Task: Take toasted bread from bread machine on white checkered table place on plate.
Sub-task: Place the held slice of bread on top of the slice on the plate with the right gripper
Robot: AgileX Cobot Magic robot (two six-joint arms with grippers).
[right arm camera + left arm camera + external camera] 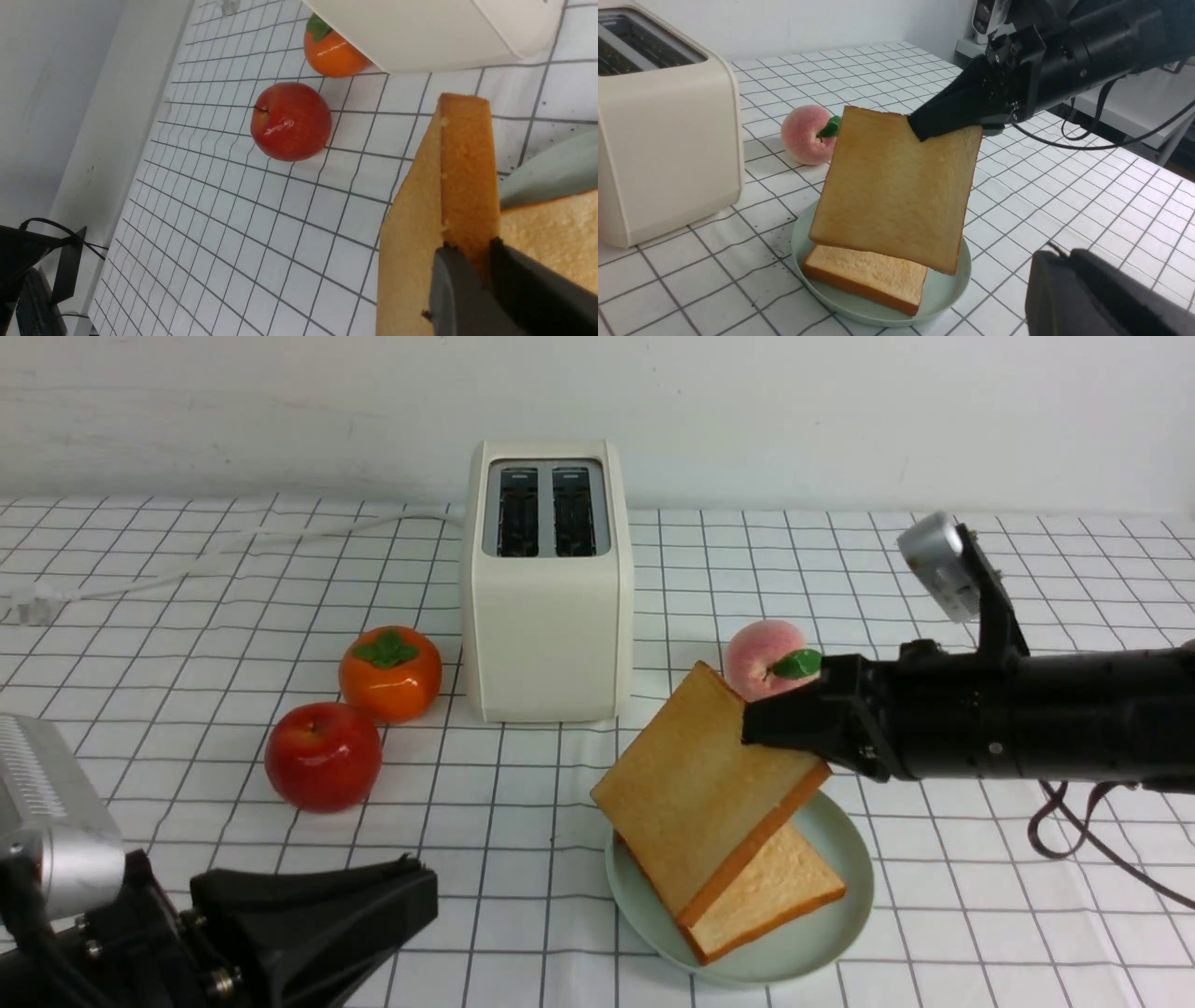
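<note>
The bread machine (pixel 546 588) stands at the back centre of the white checkered table (pixel 187 616), both slots dark and empty. One slice of toasted bread (pixel 775 891) lies flat on the mint-green plate (pixel 840 915). My right gripper (pixel 761 728) is shut on the edge of a second slice (pixel 695 784), held tilted just above the first slice and the plate; this shows in the left wrist view (pixel 896 186) and the right wrist view (pixel 462 177). My left gripper (pixel 411 887) is shut and empty, raised at the front left, also in its own view (pixel 1057 261).
A red apple (pixel 322 756) and an orange persimmon (pixel 390 672) sit left of the toaster. A pink peach (pixel 764 658) lies behind the plate, close to my right gripper. The toaster's white cord (pixel 233 555) runs left along the back.
</note>
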